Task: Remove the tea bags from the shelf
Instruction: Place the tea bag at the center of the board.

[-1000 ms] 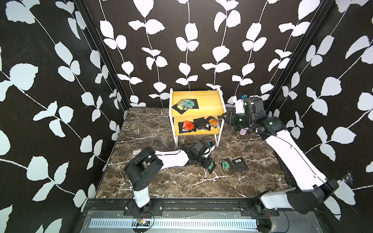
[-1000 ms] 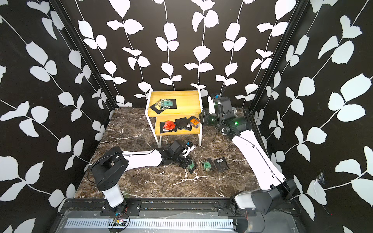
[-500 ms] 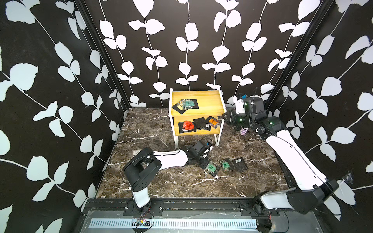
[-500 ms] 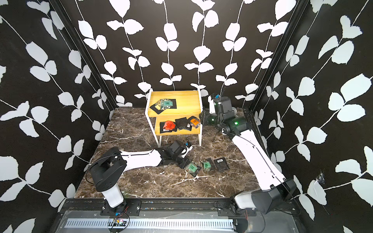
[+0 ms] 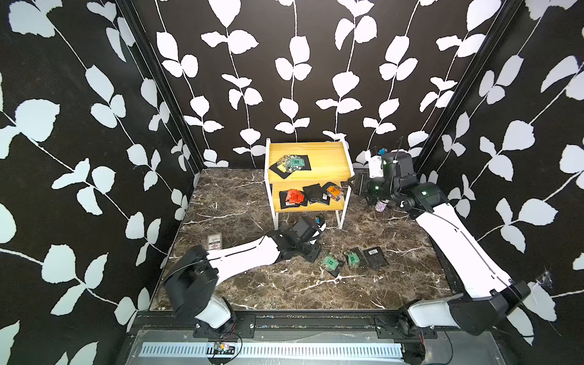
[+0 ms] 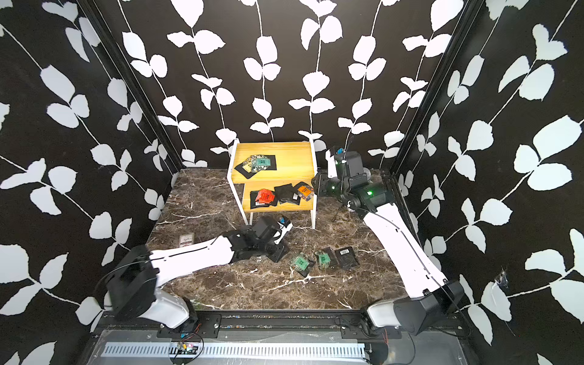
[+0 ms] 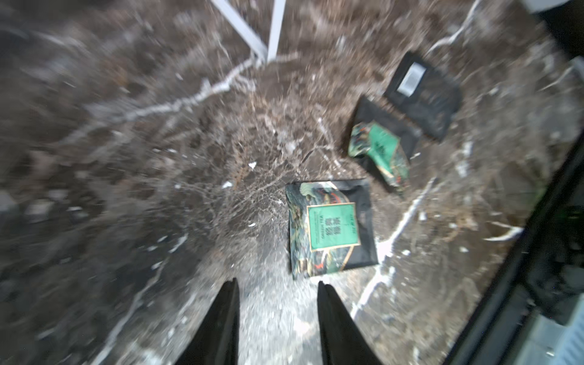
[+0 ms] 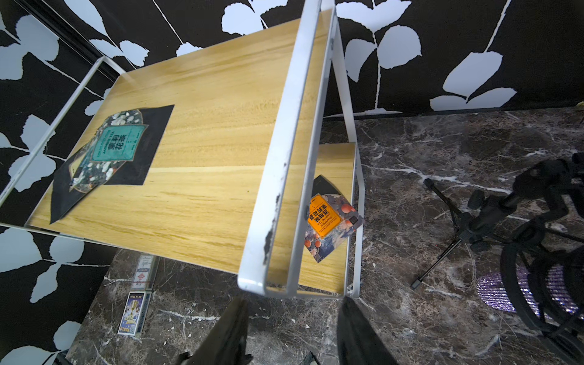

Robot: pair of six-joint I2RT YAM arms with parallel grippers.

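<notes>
1. Tea bags [image 6: 264, 196] here are small, flat, square black sachets, most with a coloured label panel. Some lie on the shelf [image 5: 328, 158] and three lie on the marble-patterned desk [image 5: 284, 294].
2. The shelf is a two-step stand with yellow wooden boards and a thin white frame. It stands at the back of the desk against the leaf-patterned wall.
3. On its upper board sits an overlapping pile [image 5: 289, 164]. The jasmine sachet [image 8: 117, 148] on top has a teal label ringed by white flower art, and a yellowish one peeks out beneath it.
4. On the lower board, side by side, lie a red-labelled sachet [image 5: 294, 197], a plain black sachet [image 5: 314, 193] and an orange-labelled sachet [image 8: 325, 218]. The orange one is near the right end, turned cornerwise.
5. In front of the shelf, three sachets lie in a row on the desk:
   - The green tea sachet [image 7: 331, 226] lies flat with its label up.
   - A crumpled green sachet [image 7: 379, 151] has black foil showing under it.
   - A barcode sachet [image 7: 420, 94] is all black with a white barcode patch.
6. The left pincer [image 7: 278, 284] hovers low over the desk just beside the green tea sachet. Its jaws are narrowly apart with nothing between them.
7. The right pincer [image 8: 292, 300] is at the shelf's right side, jaws moderately apart and empty. The white frame corner is just ahead of the tips, and I cannot tell whether they touch.
8. A card pack [image 5: 215, 241] lies well apart, on the left of the desk.
</notes>
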